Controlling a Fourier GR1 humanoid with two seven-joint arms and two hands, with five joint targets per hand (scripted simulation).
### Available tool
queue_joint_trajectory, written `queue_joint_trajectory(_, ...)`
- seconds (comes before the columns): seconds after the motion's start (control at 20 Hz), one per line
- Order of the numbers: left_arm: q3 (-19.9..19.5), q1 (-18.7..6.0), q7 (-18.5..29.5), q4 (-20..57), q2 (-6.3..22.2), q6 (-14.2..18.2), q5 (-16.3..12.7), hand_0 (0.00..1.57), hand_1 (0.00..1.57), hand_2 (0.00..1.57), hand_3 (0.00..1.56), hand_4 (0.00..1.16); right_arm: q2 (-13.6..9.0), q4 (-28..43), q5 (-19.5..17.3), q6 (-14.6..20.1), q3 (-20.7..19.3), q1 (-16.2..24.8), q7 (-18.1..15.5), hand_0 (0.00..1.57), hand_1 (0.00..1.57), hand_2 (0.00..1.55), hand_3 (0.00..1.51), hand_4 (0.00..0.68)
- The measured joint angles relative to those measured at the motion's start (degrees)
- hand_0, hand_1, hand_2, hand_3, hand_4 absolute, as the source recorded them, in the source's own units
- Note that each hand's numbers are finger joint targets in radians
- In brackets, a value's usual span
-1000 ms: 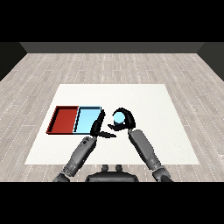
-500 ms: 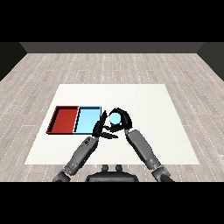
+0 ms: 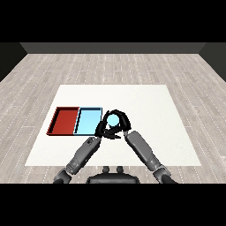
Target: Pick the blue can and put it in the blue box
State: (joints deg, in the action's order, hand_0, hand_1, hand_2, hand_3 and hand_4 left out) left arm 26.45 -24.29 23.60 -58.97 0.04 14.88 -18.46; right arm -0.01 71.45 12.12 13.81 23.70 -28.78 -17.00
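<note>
The white table (image 3: pixel 145 110) sits on a pale plank floor (image 3: pixel 110 62), and both grey forearms reach in from the near edge toward the middle. Two trays lie side by side toward nine o'clock of the table's centre: the red tray (image 3: pixel 65 121) farther out, and the light blue tray (image 3: pixel 88 120) touching its inner edge.

The blue can (image 3: pixel 113 119) is up in the right hand (image 3: pixel 120 125), just beside the light blue tray at that tray's three o'clock side. The right hand's fingers curl round the can's far side and its thumb round the near side, leaving the top uncovered, so the can shows as a pale blue patch framed by black. That hand is wrapped round the can. I cannot tell whether the can's base touches the table or hangs a little above it.

The left hand (image 3: pixel 102 129) lies close against the right one, at about eight o'clock of the can, right by the near right corner of the light blue tray. It merges with the dark fingers of the other hand, and I cannot tell whether its fingers are spread or curled.

The can is not inside either tray.
</note>
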Motion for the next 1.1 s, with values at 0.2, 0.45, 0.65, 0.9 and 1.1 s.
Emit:
queue_joint_trajectory(0.2,0.9,-0.2,0.2,-0.8,0.0,0.1,-0.8,0.00,0.00,0.00,0.00,0.10,0.0,-0.7,0.5,3.2,3.1,-2.2,0.4,1.36,1.36,1.44,1.40,0.615)
queue_joint_trajectory(0.45,1.5,-1.7,-1.2,0.2,0.5,4.8,4.3,0.41,0.41,0.56,0.29,0.57,-0.1,-1.9,1.8,3.6,5.6,-3.1,-0.5,1.42,1.42,1.44,1.39,0.604)
queue_joint_trajectory(0.65,2.3,-3.4,-0.8,2.3,1.3,8.4,6.6,0.39,0.39,0.57,0.09,0.13,-0.7,-3.1,3.1,4.3,7.1,-4.3,-1.2,1.48,1.48,1.47,1.40,0.599)
queue_joint_trajectory(0.9,5.0,-3.0,-5.0,0.4,3.8,12.3,11.7,0.00,0.00,0.07,0.00,0.71,-1.3,-2.8,3.4,6.7,9.9,-4.5,-2.0,1.45,1.45,1.45,1.39,0.591)
queue_joint_trajectory(1.1,3.3,-1.4,-3.2,-0.8,2.7,13.7,9.0,0.95,0.95,0.97,0.85,0.69,-1.3,-4.0,5.5,6.4,10.8,-6.0,-3.1,1.44,1.44,1.45,1.39,0.604)
